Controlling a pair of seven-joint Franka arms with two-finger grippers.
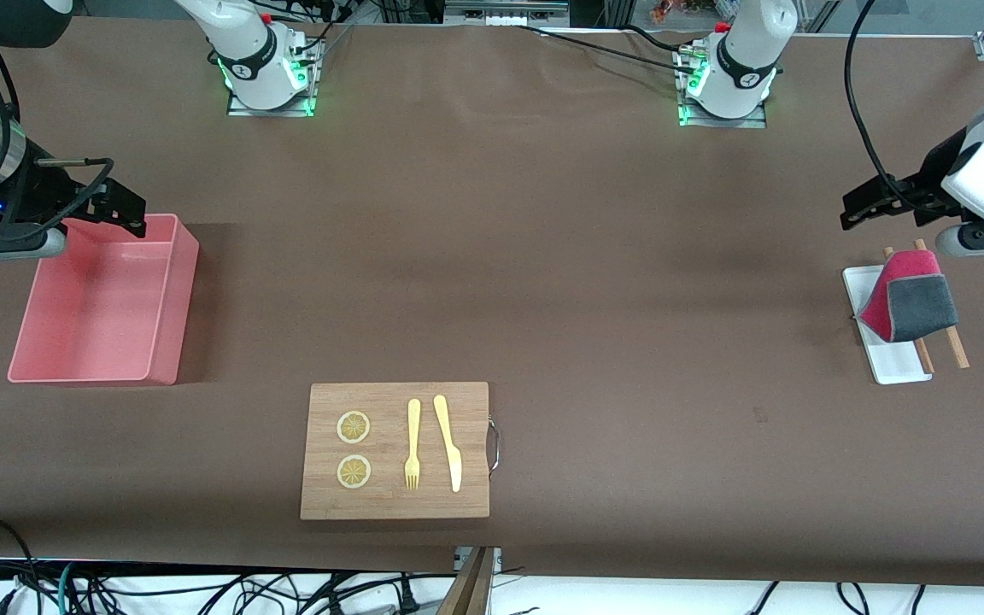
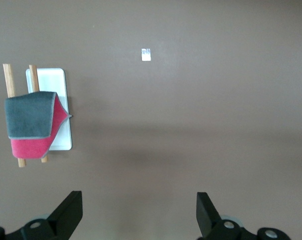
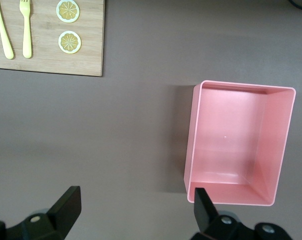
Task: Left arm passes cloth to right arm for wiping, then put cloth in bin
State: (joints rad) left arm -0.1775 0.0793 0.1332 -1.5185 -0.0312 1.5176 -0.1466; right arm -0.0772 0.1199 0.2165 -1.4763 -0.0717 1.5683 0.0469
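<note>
Front view: the task is standing at its opening step, with nothing yet picked up. The cloth [image 1: 909, 306] is lying folded, red face and grey face both showing, across two wooden sticks [image 1: 940, 335] and the white tray [image 1: 885, 359] near the table edge at the left arm's end. The left gripper [image 1: 872, 205] is hovering over the table just beside the tray, fingers spread and empty. The right gripper [image 1: 120, 213] is waiting, released, over the rim of the bin [image 1: 163, 342] at the right arm's end. The wooden board [image 1: 395, 450] is sitting near the table edge nearest the camera.

Left wrist view: the cloth [image 2: 33, 125] is lying apart from the spread fingers [image 2: 68, 212]; in my judgement the next move is calling for centring over it and descending.

Right wrist view: the bin [image 3: 191, 145] is showing empty below the released right gripper [image 3: 133, 210].
</note>
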